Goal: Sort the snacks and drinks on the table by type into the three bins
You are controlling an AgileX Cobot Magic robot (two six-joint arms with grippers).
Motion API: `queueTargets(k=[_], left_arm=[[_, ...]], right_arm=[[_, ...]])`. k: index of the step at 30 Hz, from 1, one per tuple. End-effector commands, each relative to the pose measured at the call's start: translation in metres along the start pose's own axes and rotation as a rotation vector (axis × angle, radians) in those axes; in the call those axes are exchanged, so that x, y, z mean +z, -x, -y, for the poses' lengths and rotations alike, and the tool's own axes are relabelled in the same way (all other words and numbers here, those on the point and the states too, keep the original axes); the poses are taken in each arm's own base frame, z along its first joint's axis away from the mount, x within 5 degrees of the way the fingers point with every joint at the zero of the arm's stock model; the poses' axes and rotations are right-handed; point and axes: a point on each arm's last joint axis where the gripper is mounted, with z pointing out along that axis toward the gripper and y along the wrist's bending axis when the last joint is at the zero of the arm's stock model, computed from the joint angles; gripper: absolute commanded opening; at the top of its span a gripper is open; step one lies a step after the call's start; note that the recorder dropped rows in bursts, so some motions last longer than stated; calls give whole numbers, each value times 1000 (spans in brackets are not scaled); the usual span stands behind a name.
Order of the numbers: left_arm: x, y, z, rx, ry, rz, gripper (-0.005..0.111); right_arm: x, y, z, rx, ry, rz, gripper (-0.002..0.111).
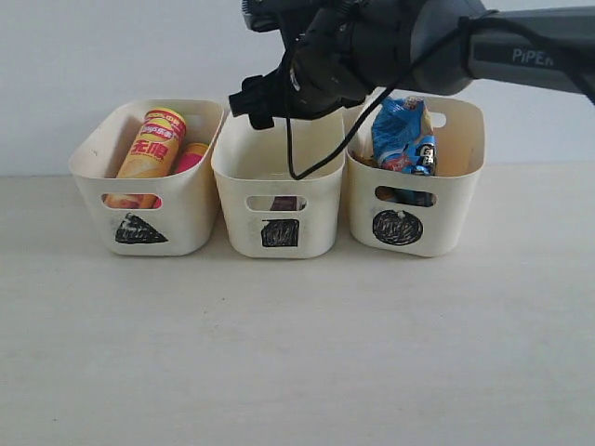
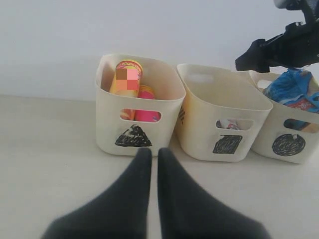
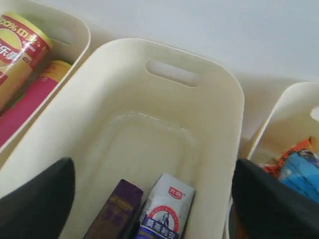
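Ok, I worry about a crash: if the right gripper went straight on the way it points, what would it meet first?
Most likely the bare inside of the middle bin, beyond the blue-and-white carton and dark purple carton lying in it, straight ahead of the open right gripper; depth is unclear.

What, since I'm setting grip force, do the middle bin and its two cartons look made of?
Middle bin: likely moulded plastic, cream, smooth with a faint sheen, rounded corners, cut handle slot. Purple carton and blue-and-white carton: probably coated paperboard, printed faces, sharp folded edges.
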Motion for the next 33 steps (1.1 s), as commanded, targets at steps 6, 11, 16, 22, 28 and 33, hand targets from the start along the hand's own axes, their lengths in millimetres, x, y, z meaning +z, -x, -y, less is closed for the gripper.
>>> queueTargets(k=[6,11,16,22,28,33], left_arm=[[-1,0,0,-2,-3,8,4],[-1,0,0,-2,-3,8,4],[-1,0,0,-2,-3,8,4],[-1,0,0,-2,-3,8,4],[-1,0,0,-2,-3,8,4],[-1,0,0,-2,-2,10,4]], right_arm=[[-27,2,15,68,-85,-156,58],[-35,-8,19,70,-115,-287,0],[-39,-16,18,21,-100,-389,0],[-40,-20,23,23,-4,-478,0],[-47,-15,53,97,13,-519,0],[-65,-2,83,131,-19,-488,0]])
